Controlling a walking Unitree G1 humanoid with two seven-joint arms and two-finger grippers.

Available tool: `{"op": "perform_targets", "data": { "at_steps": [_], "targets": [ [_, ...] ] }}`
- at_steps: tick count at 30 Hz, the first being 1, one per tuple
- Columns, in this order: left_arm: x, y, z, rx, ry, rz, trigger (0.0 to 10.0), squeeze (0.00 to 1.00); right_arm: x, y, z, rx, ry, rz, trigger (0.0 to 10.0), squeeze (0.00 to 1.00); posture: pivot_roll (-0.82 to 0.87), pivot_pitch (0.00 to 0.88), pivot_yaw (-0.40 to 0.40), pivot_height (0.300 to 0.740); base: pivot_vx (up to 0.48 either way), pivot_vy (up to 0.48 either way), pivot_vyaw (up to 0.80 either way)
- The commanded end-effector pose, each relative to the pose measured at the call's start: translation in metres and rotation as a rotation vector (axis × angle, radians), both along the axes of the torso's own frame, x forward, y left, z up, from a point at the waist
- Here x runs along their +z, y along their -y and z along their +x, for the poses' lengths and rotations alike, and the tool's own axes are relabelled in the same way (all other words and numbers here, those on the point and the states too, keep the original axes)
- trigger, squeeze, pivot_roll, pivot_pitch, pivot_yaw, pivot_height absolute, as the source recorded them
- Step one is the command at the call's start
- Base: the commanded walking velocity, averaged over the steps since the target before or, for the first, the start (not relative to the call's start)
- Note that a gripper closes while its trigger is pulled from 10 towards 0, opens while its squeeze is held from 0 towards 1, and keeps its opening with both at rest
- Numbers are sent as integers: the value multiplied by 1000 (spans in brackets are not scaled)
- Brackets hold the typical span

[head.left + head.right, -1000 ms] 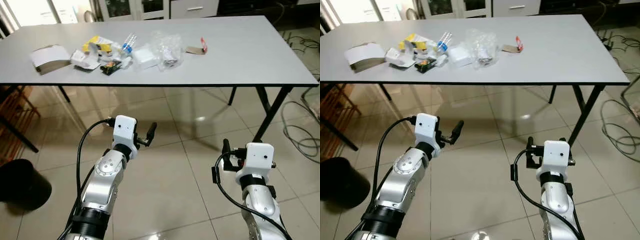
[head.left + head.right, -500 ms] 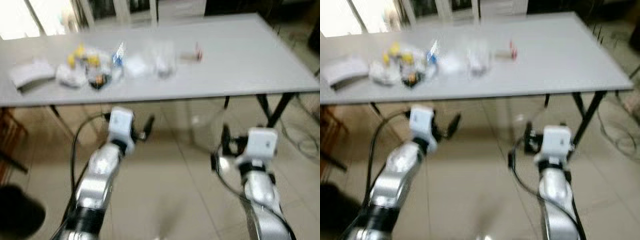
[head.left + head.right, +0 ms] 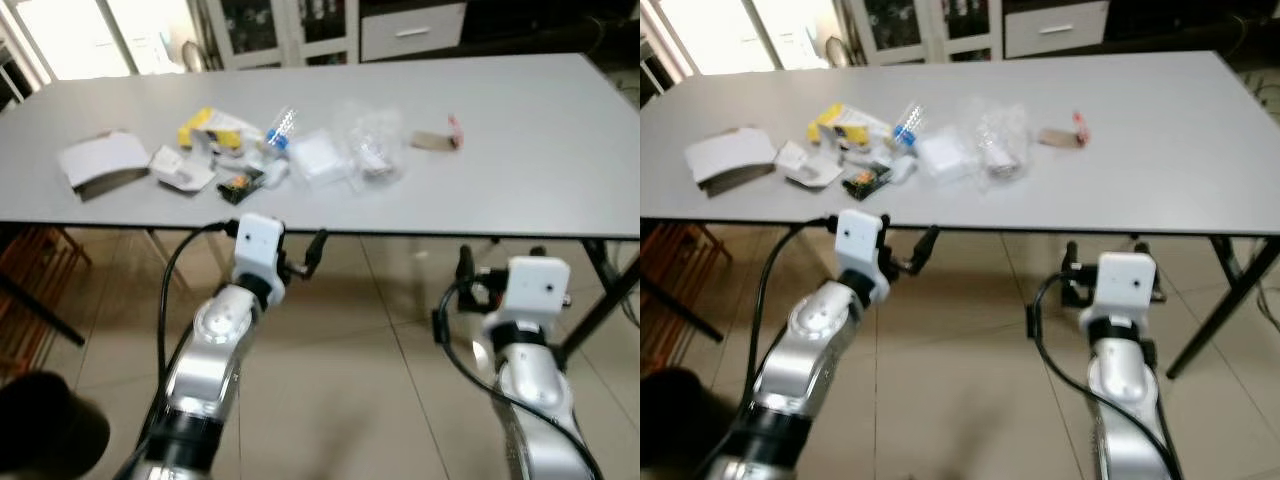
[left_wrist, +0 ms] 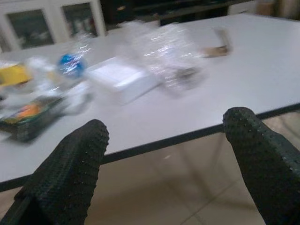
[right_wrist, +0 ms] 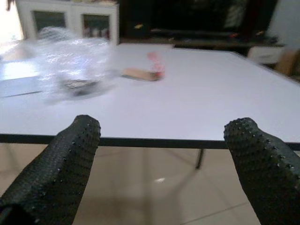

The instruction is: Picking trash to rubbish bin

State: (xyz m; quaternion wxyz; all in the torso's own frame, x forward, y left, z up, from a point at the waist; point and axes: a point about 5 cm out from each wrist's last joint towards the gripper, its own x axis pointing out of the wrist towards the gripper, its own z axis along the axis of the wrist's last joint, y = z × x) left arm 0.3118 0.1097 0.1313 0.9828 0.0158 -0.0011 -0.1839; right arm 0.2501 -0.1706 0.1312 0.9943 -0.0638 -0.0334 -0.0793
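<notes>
The approach step was in hand; both claws, left [image 3: 318,247] and right [image 3: 466,268], hung spread apart, empty, above table height, short of the edge. Next, I judged, the left claw must go forward and down toward the crumpled plastic wrap [image 3: 372,148] at its 1 o'clock.

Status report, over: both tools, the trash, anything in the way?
Left tool and right tool open, empty, above table height, short of the edge. Trash untouched on top. Nothing blocking.

The table [image 3: 520,170] was pale grey. The packet [image 3: 212,124] was yellow, the bottle cap [image 3: 277,141] blue, the bin [image 3: 45,435] black, and the gripper fingers [image 4: 70,173] black and dotted.
</notes>
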Motion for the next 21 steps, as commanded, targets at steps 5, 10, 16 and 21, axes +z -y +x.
{"op": "perform_targets", "data": {
  "at_steps": [5,10,16,21],
  "targets": [
    [2,1,-1,-5,-1,-9,10000,0,5,4,0,-33,14,-30,10000,0,-128,75,96,740,480,0,0],
    [1,1,-1,-6,-3,-3,10000,0,5,3,1,-29,11,-34,10000,0,-126,74,94,740,474,0,0],
    [-1,1,-2,-9,-11,-7,10000,0,4,2,1,-21,7,-34,10000,0,-126,76,90,740,458,0,0],
    [-1,4,-3,-20,-13,-2,10000,0,4,2,1,-23,5,-38,10000,0,-126,76,89,740,257,-173,0]
  ]
}}
